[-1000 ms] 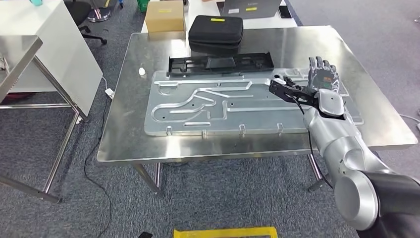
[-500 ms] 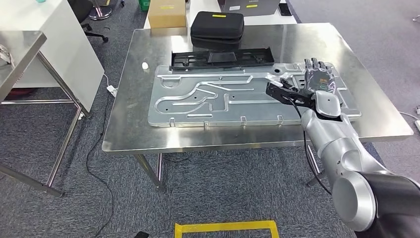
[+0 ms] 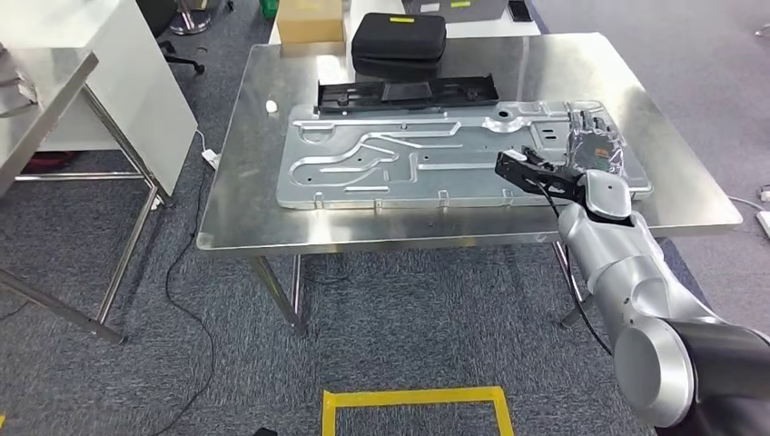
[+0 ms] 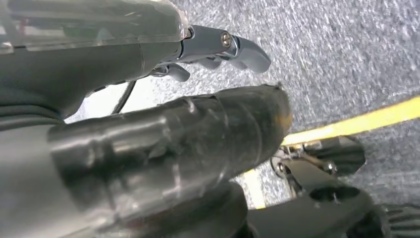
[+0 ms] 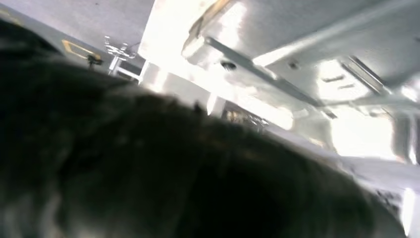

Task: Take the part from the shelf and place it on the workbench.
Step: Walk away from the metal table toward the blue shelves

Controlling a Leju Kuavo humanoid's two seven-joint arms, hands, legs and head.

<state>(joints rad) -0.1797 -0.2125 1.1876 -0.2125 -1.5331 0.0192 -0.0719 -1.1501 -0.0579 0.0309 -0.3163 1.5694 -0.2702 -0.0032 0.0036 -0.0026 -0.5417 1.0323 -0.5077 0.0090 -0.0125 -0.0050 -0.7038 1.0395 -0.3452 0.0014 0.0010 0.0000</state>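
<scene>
The right hand (image 3: 592,145) hovers with fingers straight and slightly spread, gripping nothing, above the near-right end of the metal part (image 3: 436,163), which lies flat on the workbench (image 3: 272,218).

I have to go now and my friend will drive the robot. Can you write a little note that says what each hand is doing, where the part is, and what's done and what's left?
Right hand: open, fingers spread, over the right end of the big metal panel, holding nothing.
Left hand: hangs over the carpet, nothing seen in it; open or closed is unclear.
The panel lies flat on the steel workbench, with a black tray and a black case behind it.
Done: the panel looks placed.
Left: pull the right arm back.
</scene>
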